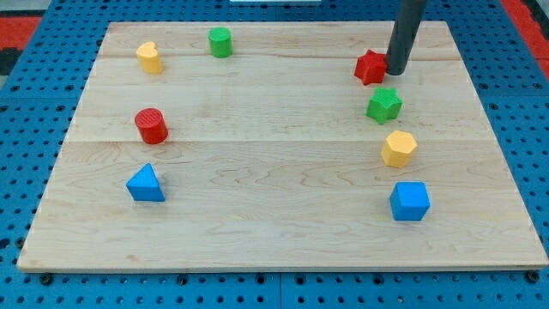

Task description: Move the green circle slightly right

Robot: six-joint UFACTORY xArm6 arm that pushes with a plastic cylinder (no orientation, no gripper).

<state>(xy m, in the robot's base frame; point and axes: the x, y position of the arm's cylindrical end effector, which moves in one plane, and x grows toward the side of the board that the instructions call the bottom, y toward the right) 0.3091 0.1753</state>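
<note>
Tip point(397, 72) down at view's top right, touching right side of red star point(371, 67). No jaws on tool, plain rod; nothing pinched. Green circle point(220, 41) at desk point(274, 232) top, left of centre, well apart from tip. Yellow block point(149, 57) to its left. Green star point(384, 105) just below tip.

My rod stands near upright, entering from the view's top right; my tip point(397, 72) rests low on the worktop point(283, 223).
</note>
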